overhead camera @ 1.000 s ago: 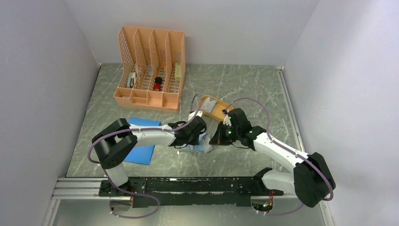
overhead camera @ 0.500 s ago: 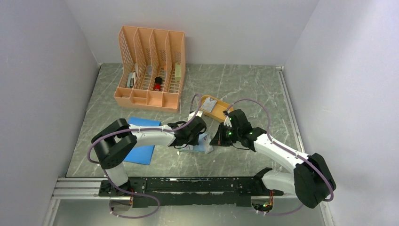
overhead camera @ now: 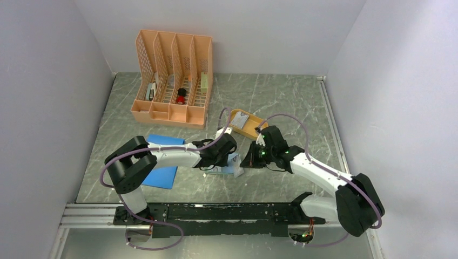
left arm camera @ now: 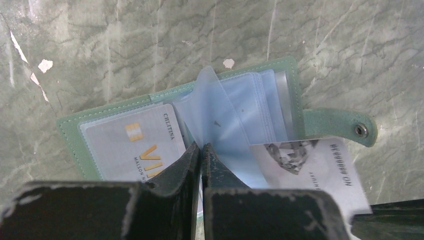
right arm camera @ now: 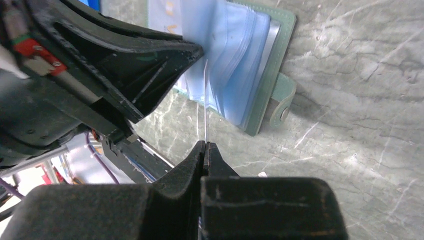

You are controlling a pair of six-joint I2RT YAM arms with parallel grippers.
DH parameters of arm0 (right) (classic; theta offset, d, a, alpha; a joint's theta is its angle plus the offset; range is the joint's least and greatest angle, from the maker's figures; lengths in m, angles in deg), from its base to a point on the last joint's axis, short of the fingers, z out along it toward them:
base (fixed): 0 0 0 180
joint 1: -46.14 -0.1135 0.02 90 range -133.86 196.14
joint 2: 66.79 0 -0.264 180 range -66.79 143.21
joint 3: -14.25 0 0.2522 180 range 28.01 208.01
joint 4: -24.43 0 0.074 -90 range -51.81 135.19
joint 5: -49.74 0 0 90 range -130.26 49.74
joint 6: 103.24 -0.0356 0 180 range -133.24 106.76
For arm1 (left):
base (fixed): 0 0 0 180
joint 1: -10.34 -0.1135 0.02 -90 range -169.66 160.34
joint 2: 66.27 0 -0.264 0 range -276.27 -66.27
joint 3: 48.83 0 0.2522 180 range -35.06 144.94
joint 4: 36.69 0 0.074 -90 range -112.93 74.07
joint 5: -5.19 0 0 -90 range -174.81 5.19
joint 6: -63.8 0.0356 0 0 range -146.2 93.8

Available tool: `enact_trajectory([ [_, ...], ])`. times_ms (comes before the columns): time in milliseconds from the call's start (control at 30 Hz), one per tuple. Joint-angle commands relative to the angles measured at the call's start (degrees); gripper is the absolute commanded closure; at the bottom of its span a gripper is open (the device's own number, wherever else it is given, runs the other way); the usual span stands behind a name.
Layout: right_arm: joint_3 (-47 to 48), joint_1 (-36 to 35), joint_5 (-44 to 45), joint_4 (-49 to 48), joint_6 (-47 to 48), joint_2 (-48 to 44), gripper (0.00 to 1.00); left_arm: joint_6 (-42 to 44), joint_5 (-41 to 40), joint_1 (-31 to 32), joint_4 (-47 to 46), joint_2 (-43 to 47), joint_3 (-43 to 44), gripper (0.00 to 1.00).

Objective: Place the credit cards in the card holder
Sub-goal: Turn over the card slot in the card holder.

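The green card holder lies open on the table, its snap tab to the right. One credit card with gold print sits in its left pocket. My left gripper is shut on a pale blue clear pocket sleeve and holds it up from the holder. My right gripper is shut on a second credit card, seen edge-on, with its far end at the sleeves of the card holder. That card shows a grey print in the left wrist view. In the top view both grippers, left and right, meet over the holder.
A mustard-yellow tray with a pale card in it lies just behind the grippers. A flat blue pad lies to the left under the left arm. An orange desk organiser stands at the back left.
The right gripper has stayed about where it was by the card holder with its card. The left gripper has stayed put on the sleeve.
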Motion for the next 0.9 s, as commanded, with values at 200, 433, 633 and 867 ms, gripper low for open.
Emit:
enact_trajectory([
  [200, -0.07, -0.27, 5.1, 1.37, -0.96, -3.67, 1.0, -0.51, 0.58, 0.39, 1.9, 1.9, -1.49, 0.92],
  [433, -0.23, -0.38, 0.53, -0.95, -0.28, -0.79, 1.0, -0.39, 0.65, 0.4, 1.87, 2.16, -1.37, 0.92],
  [633, 0.4, -0.99, -1.19, -1.08, 0.54, 1.59, 1.0, -0.5, 0.78, 0.39, 1.81, 2.32, -1.2, 0.92],
  [867, 0.32, -2.02, -2.24, -3.01, 0.49, 1.18, 1.0, -0.56, 0.9, 0.44, 1.93, 2.97, -1.2, 0.92],
])
